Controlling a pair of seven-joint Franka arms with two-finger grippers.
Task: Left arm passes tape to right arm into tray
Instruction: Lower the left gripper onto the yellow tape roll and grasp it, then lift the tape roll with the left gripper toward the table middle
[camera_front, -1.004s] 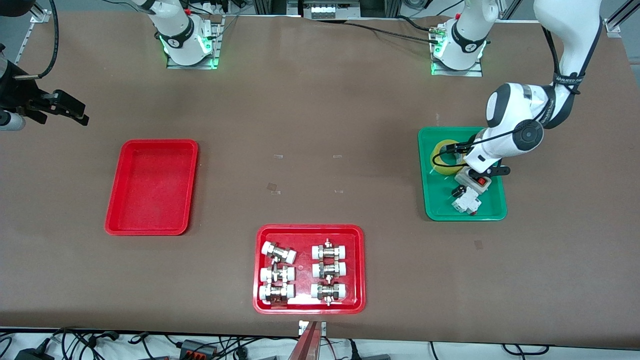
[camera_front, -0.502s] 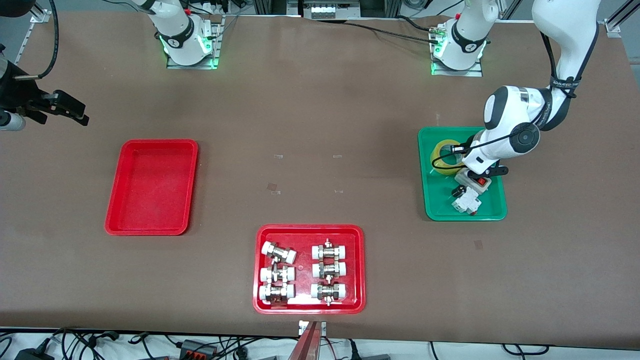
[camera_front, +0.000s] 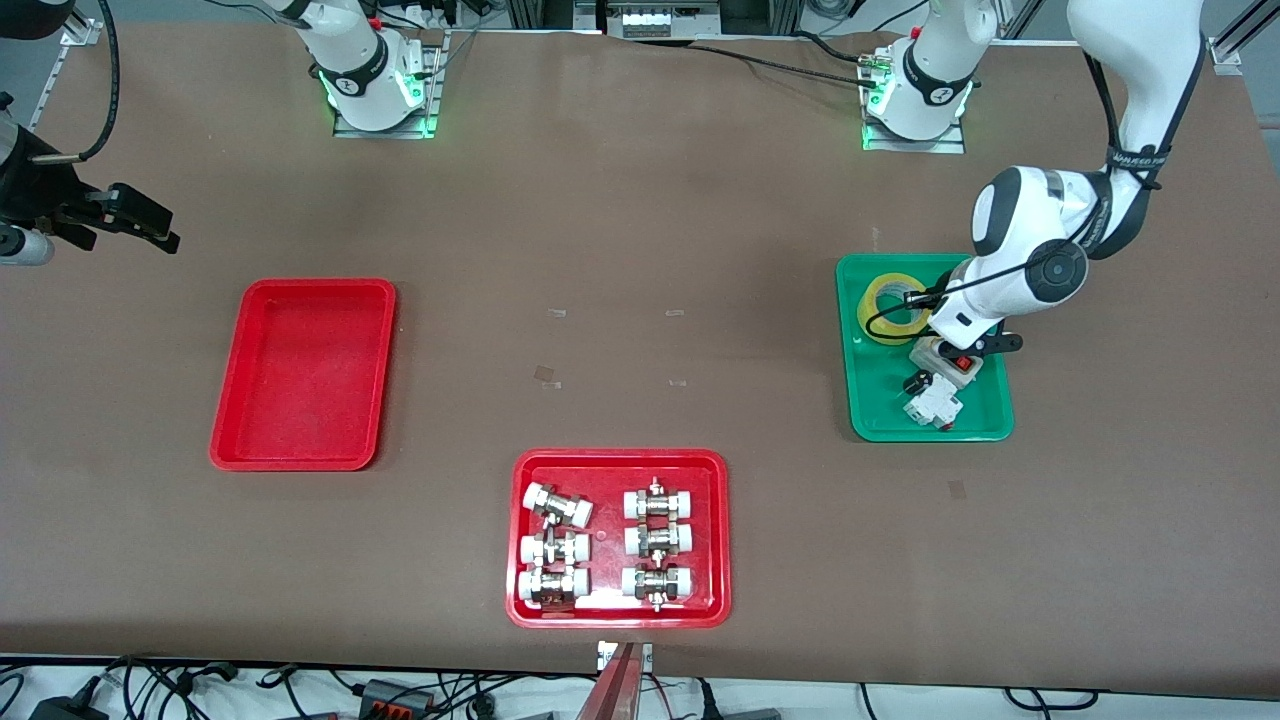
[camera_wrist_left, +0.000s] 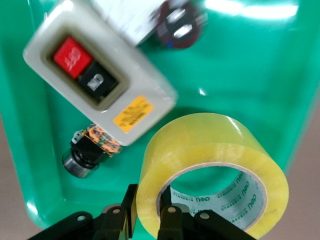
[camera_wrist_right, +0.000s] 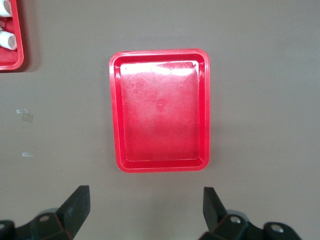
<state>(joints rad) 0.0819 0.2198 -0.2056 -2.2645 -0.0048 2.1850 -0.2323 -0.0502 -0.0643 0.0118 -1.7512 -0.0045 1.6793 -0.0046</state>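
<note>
yellow tape (camera_wrist_left: 212, 175) in green tray (camera_front: 880, 400), wall pinched by left gripper (camera_wrist_left: 150, 220). light, stiff, slick film; gripped through the core. right gripper (camera_wrist_right: 145, 207) wide open, waiting near red tray (camera_wrist_right: 116, 110).

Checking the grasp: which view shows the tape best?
Left wrist view: the tape is large at lower right, left gripper pinching its wall. Front view shows it small, partly hidden by the arm, over the green tray. Right wrist view misses it.
</note>
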